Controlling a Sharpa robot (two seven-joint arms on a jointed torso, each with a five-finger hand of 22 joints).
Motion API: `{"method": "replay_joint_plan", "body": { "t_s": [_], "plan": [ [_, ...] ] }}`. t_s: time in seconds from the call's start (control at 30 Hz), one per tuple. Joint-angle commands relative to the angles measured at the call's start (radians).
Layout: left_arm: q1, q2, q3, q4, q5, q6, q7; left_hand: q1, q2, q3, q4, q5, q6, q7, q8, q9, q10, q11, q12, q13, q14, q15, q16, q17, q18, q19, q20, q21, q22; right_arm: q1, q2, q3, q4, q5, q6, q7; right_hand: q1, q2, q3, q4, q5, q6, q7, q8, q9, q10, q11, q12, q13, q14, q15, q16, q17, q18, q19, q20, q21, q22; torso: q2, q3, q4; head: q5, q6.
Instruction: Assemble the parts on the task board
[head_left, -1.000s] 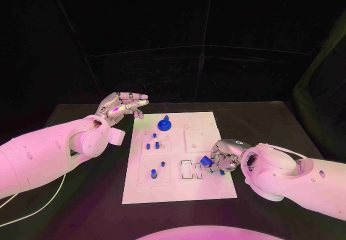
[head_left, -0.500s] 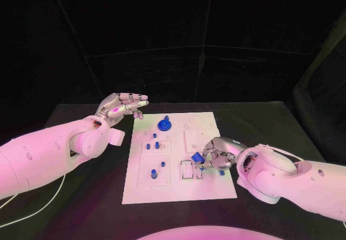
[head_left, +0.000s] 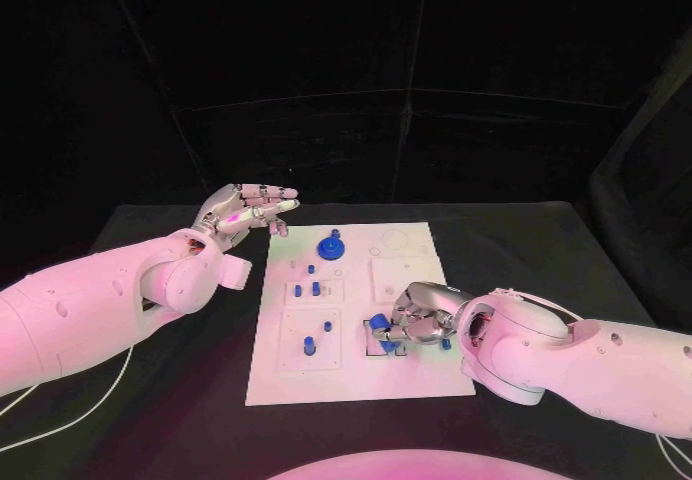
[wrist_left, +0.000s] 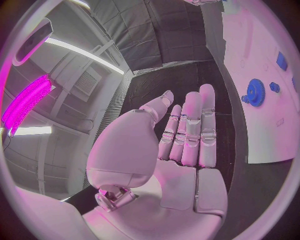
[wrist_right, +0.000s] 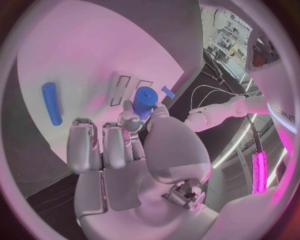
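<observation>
The white task board (head_left: 361, 385) lies mid-table. My right hand (head_left: 414, 318) hovers low over its near half and pinches a short blue cylinder (head_left: 381, 323) between thumb and a finger, just above the rectangular slots (head_left: 384, 346). In the right wrist view that hand (wrist_right: 131, 145) holds the cylinder (wrist_right: 144, 100) close to the slots (wrist_right: 122, 84). My left hand (head_left: 248, 210) is raised off the board's far left corner, fingers straight and holding nothing; the left wrist view shows its palm (wrist_left: 181, 135) bare.
A blue gear-like part (head_left: 332, 247) stands at the board's far end. Several small blue pegs (head_left: 307, 346) stand in the left column. A blue rod (wrist_right: 51, 102) lies flat on the board beside my right hand. Black table surrounds the board.
My right hand has carried the blue cylinder a little leftward, from beside the slots to over them. The left hand has stayed put.
</observation>
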Motion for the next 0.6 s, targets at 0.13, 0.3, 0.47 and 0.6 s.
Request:
{"method": "replay_joint_plan", "body": {
  "t_s": [0.13,0.3,0.47,0.6],
  "plan": [
    [0.001,0.002,0.001,0.001,0.003,0.011,0.003,-0.003,0.009,-0.004,-0.001,-0.002,-0.007,-0.001,0.004,0.000,-0.008,0.000,0.002,-0.001,-0.006,0.000,-0.006,-0.001,0.013,-0.005,0.003,-0.006,-0.001,0.002,0.014,0.000,-0.008,-0.002,0.049,-0.034,-0.009,-0.002,-0.006,0.000,-0.004,0.009,0.002,0.001,0.001,0.009,-0.001,-0.006,0.002,0.045,-0.005,0.007,0.004,-0.011,0.008,-0.003,0.004,0.002,-0.001,0.0012,-0.0017,0.000,0.000],
    [0.001,0.003,0.001,0.001,0.003,0.011,0.002,-0.003,0.009,-0.004,-0.001,-0.002,-0.007,-0.001,0.004,0.000,-0.008,0.000,0.002,-0.001,-0.006,0.000,-0.006,-0.001,0.013,-0.005,0.003,-0.006,-0.001,0.002,0.029,0.000,-0.015,-0.014,0.041,-0.041,-0.009,-0.001,-0.006,0.000,-0.005,0.010,0.001,0.001,0.002,0.010,-0.001,-0.006,0.002,0.045,-0.006,0.008,0.005,-0.011,0.008,-0.003,0.004,0.003,0.000,0.0010,-0.0008,-0.001,0.001],
    [0.001,0.003,0.001,0.001,0.003,0.011,0.002,-0.003,0.009,-0.004,-0.001,-0.002,-0.007,-0.001,0.004,0.000,-0.008,0.000,0.002,-0.001,-0.006,0.000,-0.006,-0.001,0.013,-0.005,0.003,-0.006,-0.001,0.002,0.040,0.000,-0.021,-0.027,0.038,-0.050,-0.029,0.001,-0.021,0.000,-0.045,0.015,0.000,-0.001,0.005,0.011,-0.003,-0.013,0.002,0.044,-0.007,0.007,0.006,-0.011,0.008,-0.005,0.004,0.002,0.000,0.0002,-0.0007,0.000,0.002],
    [0.001,0.003,0.001,0.002,0.003,0.011,0.001,-0.003,0.009,-0.004,-0.001,-0.002,-0.007,-0.001,0.004,0.000,-0.008,0.000,0.002,-0.001,-0.006,0.000,-0.006,-0.001,0.013,-0.005,0.003,-0.006,-0.001,0.002,0.045,0.001,-0.027,-0.036,0.037,-0.058,-0.106,-0.004,-0.074,-0.006,-0.257,0.014,0.000,-0.009,0.009,0.007,-0.001,-0.033,-0.005,0.041,-0.007,0.002,0.001,-0.010,0.004,-0.006,0.000,-0.003,0.000,0.0001,-0.0016,0.001,0.000]
  ]
}}
